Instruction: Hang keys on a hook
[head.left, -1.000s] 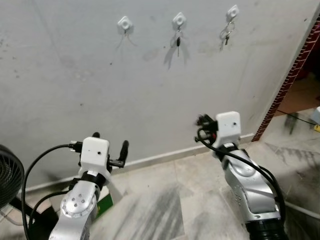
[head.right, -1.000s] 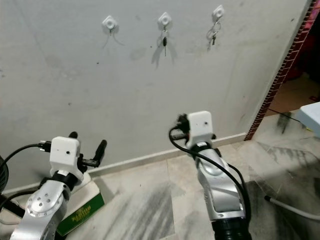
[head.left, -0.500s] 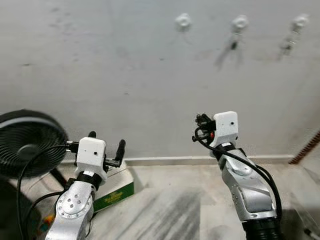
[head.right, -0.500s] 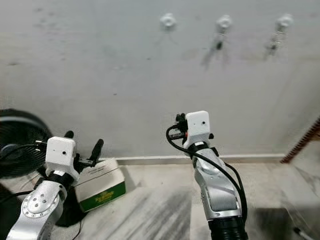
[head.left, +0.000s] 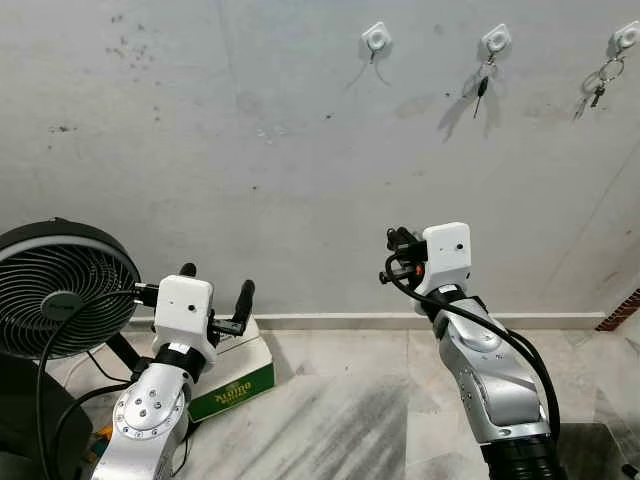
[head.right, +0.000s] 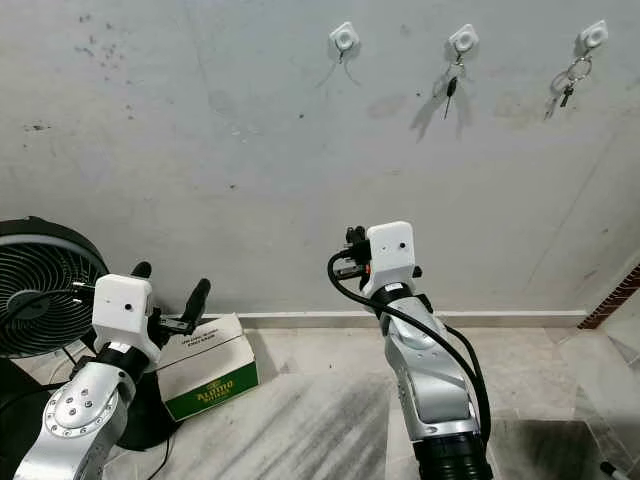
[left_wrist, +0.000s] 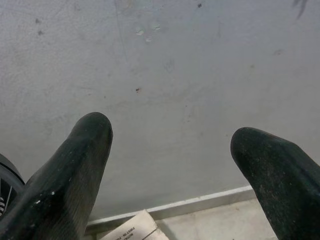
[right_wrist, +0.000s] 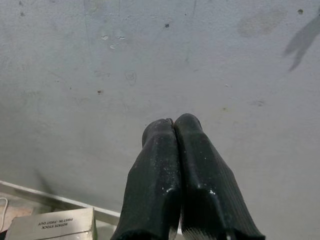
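Observation:
Three white hooks sit high on the grey wall. The left hook (head.left: 376, 37) is bare. A single dark key (head.left: 482, 88) hangs from the middle hook (head.left: 496, 40), and a ring of keys (head.left: 597, 90) hangs from the right hook (head.left: 627, 35). My left gripper (head.left: 216, 285) is raised low at the left, open, nothing between its fingers (left_wrist: 85, 150). My right gripper (right_wrist: 173, 125) is held up at centre, shut and empty, its tips pointing at the bare wall well below the hooks.
A black floor fan (head.left: 55, 285) stands at the left near my left arm. A white and green carton (head.left: 235, 370) lies on the marble floor by the skirting. A red brick edge (head.left: 622, 308) shows at far right.
The camera has swung left: the hooks have slid to the upper right of the picture, and the fan and carton have come into view. Both arms keep the same pose.

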